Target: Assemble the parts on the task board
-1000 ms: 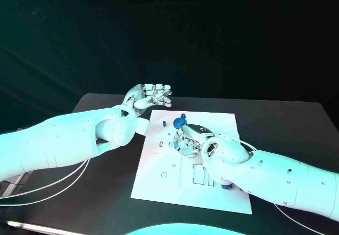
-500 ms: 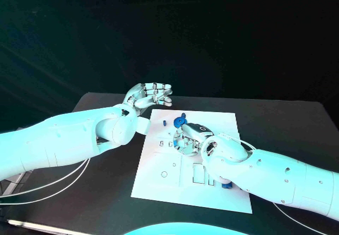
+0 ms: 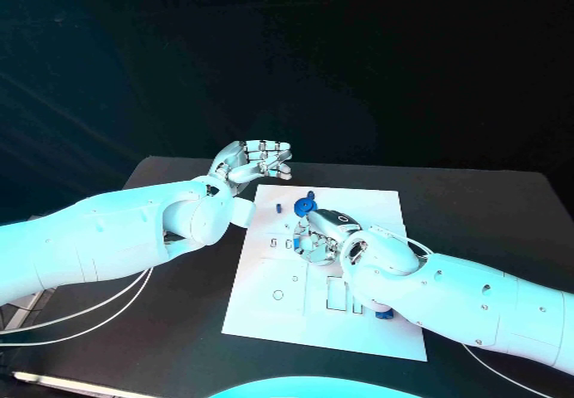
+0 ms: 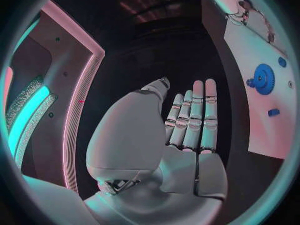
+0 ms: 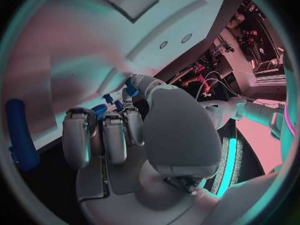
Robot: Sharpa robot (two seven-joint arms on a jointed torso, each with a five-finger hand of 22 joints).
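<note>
The white task board [image 3: 359, 332] lies in the middle of the black table. A blue gear [image 3: 306, 203] stands near its far edge, with a small blue part [image 3: 279, 207] beside it; the gear [image 4: 264, 78] shows again in the left wrist view. My right hand [image 3: 318, 238] hovers over the board just in front of the gear, fingers curled down. Between its thumb and fingertips it pinches a small blue part [image 5: 102, 110] above the board. My left hand [image 3: 254, 162] hangs above the board's far left corner, flat and holding nothing [image 4: 187, 135].
A blue peg [image 3: 383, 314] sits at the board's right edge, close under my right forearm. The board [image 4: 262, 50] has several slots and holes near its middle [image 3: 338, 294]. Black table [image 3: 479, 207] lies bare right of the board.
</note>
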